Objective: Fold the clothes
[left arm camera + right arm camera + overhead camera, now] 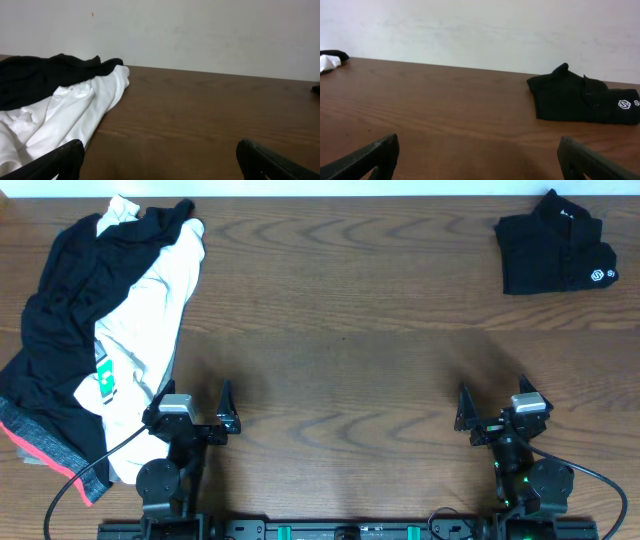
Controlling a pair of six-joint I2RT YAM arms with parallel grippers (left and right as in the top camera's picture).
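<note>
wooden table (340,310), clothes (130,330) heaped left, folded black shirt (555,245) right, left tool (190,420), right tool (497,415) both apart

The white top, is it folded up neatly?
No, the white top lies crumpled in a heap, tangled with black clothes.

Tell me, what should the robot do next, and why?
Probably the left gripper should reach to the pile beside it and pinch the white top. Its jaws are open and empty, the pile is crumpled, and one black shirt already lies folded far right.
</note>
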